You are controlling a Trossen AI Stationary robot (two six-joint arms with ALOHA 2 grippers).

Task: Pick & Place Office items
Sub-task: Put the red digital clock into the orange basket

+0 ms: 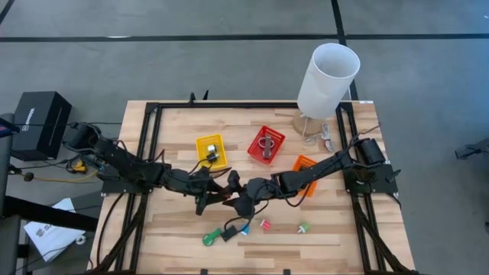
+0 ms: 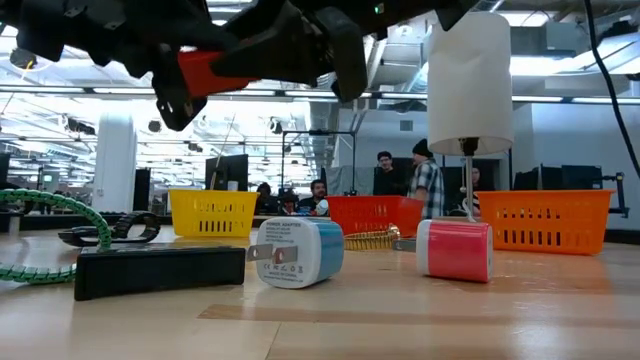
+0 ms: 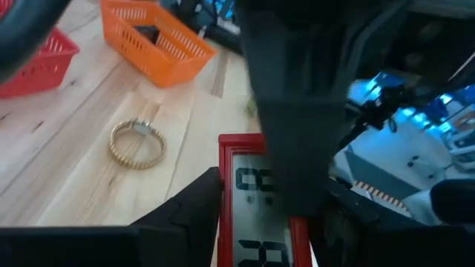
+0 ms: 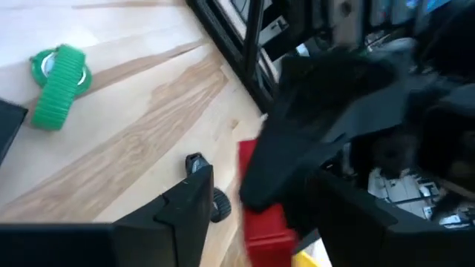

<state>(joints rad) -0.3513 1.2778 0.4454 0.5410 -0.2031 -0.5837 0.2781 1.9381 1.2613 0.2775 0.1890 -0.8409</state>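
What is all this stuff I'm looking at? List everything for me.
bins: three; yellow bin, red bin, orange bin; mid-table row
white cylinder: one; far right corner
bracelet: one; gold; on the wood near the orange bin
small items: five; green band, black bar, blue-white plug, pink block, green-white piece; front edge
red clock: one; lifted at centre
people: several; room behind
left gripper: black; jaws closed on red clock
right gripper: black; meeting it
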